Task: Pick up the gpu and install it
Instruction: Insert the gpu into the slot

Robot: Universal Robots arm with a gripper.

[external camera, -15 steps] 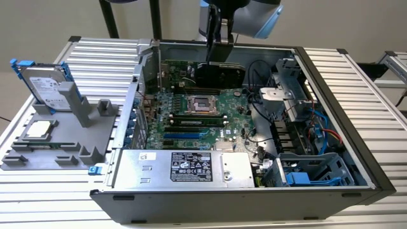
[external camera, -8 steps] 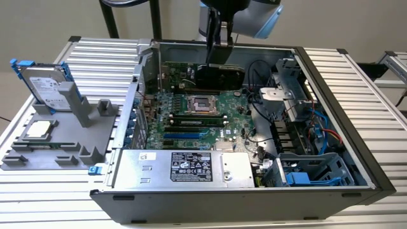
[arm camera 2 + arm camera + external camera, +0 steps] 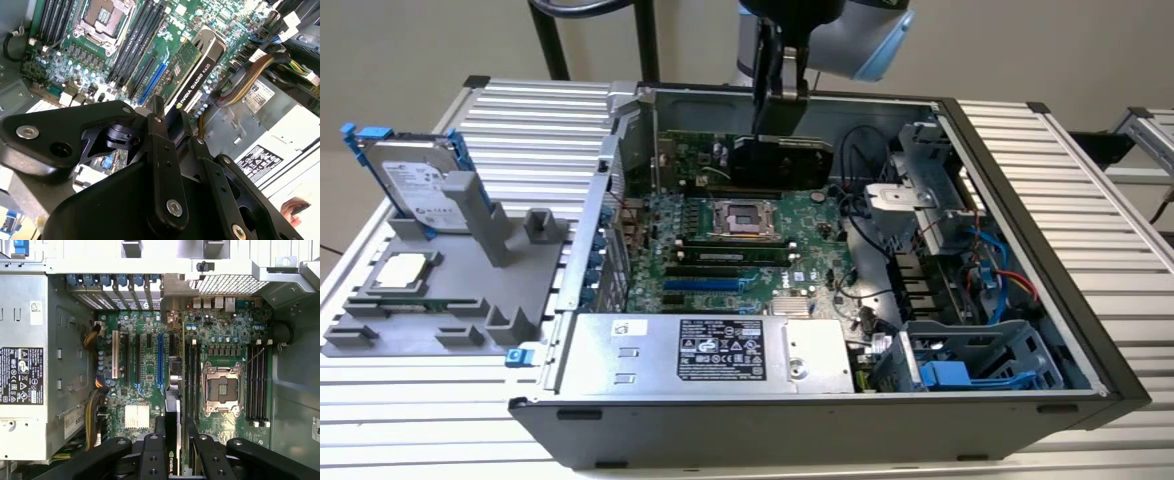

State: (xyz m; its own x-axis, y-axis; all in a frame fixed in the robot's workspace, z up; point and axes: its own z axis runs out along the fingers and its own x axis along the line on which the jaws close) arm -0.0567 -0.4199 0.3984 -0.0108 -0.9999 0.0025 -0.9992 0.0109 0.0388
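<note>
The gpu (image 3: pixel 781 160) hangs upright inside the open computer case (image 3: pixel 1014 180), over the far part of the green motherboard (image 3: pixel 734 260). My gripper (image 3: pixel 781 125) is shut on its top edge. In the second wrist view the gpu (image 3: pixel 192 75) slants away from the gripper (image 3: pixel 175 122), showing its green board and black cooler. In the first wrist view the gpu (image 3: pixel 172 440) is edge-on between the fingers (image 3: pixel 159 432), lined up between the blue slot (image 3: pixel 160 357) and the memory slots (image 3: pixel 192 375). Whether it touches the board cannot be told.
A grey fixture (image 3: pixel 427 320) at the exterior view's left holds a silver hard drive (image 3: pixel 420 185) with blue tabs and a square processor chip (image 3: pixel 403 270). Inside the case are the empty processor socket (image 3: pixel 744 218), the power supply (image 3: pixel 707 350), cables (image 3: pixel 867 200) and a drive cage (image 3: pixel 981 360).
</note>
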